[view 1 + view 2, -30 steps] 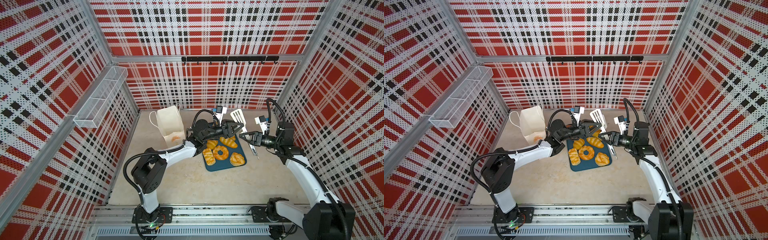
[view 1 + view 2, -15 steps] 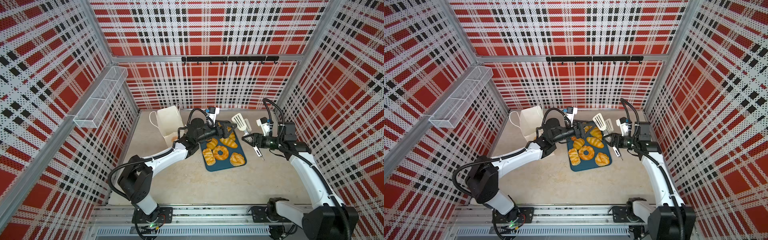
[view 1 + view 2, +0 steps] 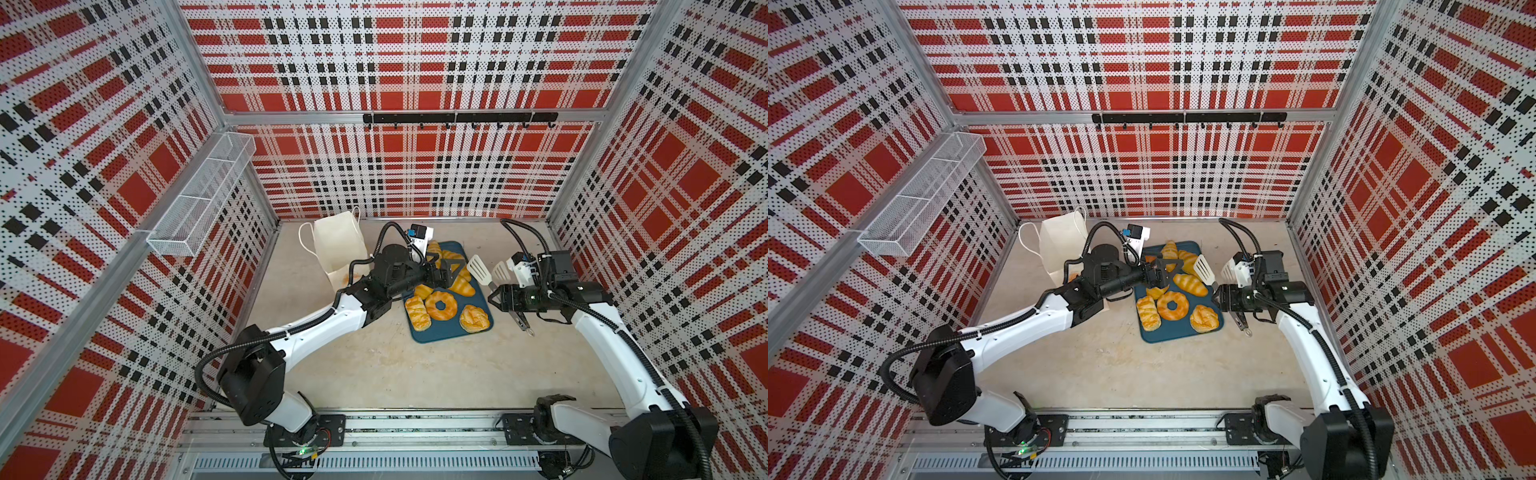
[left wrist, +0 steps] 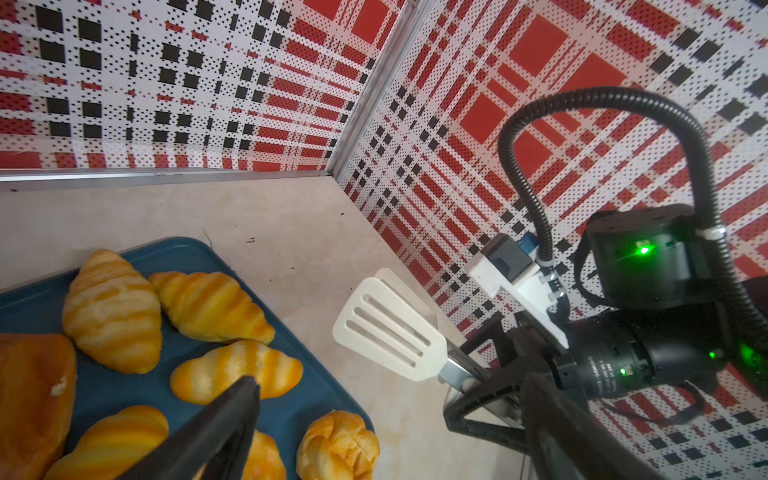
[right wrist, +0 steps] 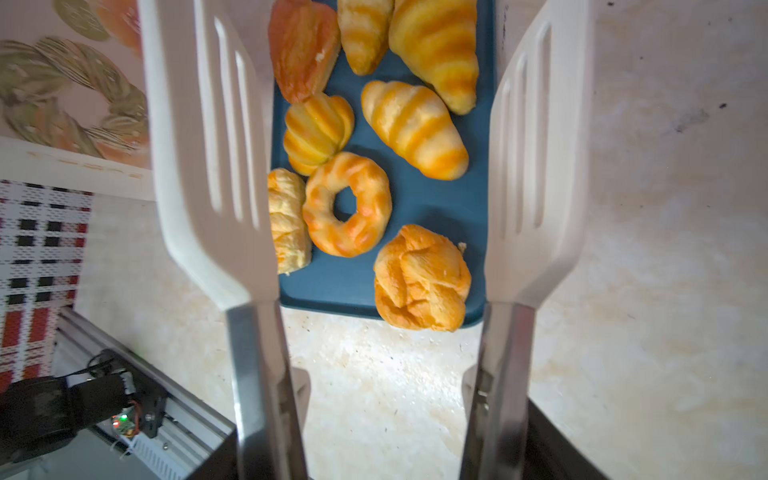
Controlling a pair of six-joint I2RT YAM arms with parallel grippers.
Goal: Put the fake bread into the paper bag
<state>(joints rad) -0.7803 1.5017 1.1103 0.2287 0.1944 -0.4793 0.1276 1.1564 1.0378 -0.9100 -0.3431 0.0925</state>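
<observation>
Fake bread on tray, beneath spread left gripper, right gripper pinching tongs

Non-task items: tray, wall fixtures.
Dark-blue tray lies flat on the beige tabletop, toward the back and slightly skewed. Tongs are in the right gripper, held up near the tray's right edge: two white slotted paddles on steel arms, spread apart (small ring at the handle end). A white wire-mesh basket with three compartments is fixed to the left wall. A black hook rail runs across the back wall. The walls are perforated red/black/white plaid panels. An aluminium rail runs along the front edge.
</observation>
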